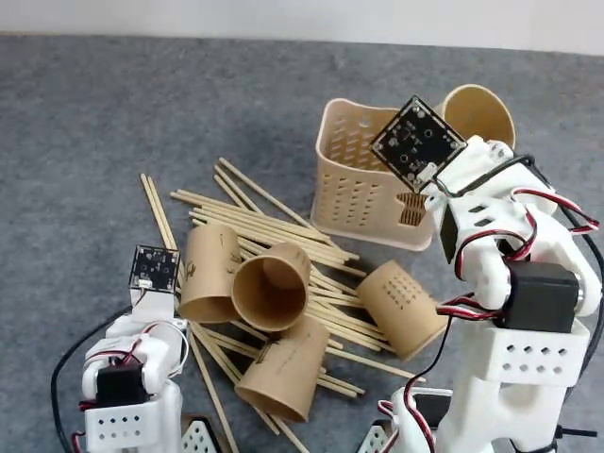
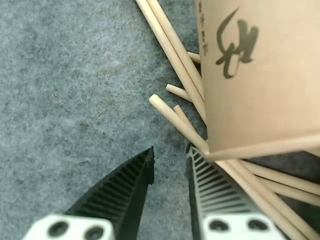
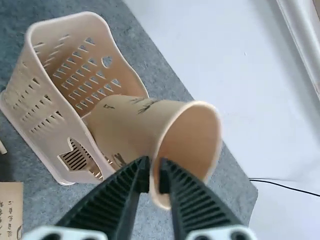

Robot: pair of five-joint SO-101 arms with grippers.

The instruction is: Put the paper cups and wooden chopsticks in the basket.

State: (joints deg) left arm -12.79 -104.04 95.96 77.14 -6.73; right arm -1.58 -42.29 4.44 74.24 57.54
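Five paper cups show from above. Four lie on their sides on the grey mat, on and among a loose spread of wooden chopsticks in front of the basket. The basket stands upright, with its opening facing up.

The fifth cup is clamped in the right gripper. The two black fingers pinch its rim, one inside the mouth and one outside. This cup is held on its side, with its mouth turned toward the arm and its base pointing away. Its base end is inside the basket's opening, with its mouth end sticking out over the rim. From above the mouth end appears past the basket's far right corner. The cup does not touch the mat.

The left gripper is low over the mat, its fingers a little apart with bare mat between them, grasping nothing. The leftmost cup lies just ahead of it and off to the side of the pale finger. The cup's near end is close to that fingertip but not between the two fingers. Several chopsticks run out from under this cup, and one passes right beside the pale finger's tip.
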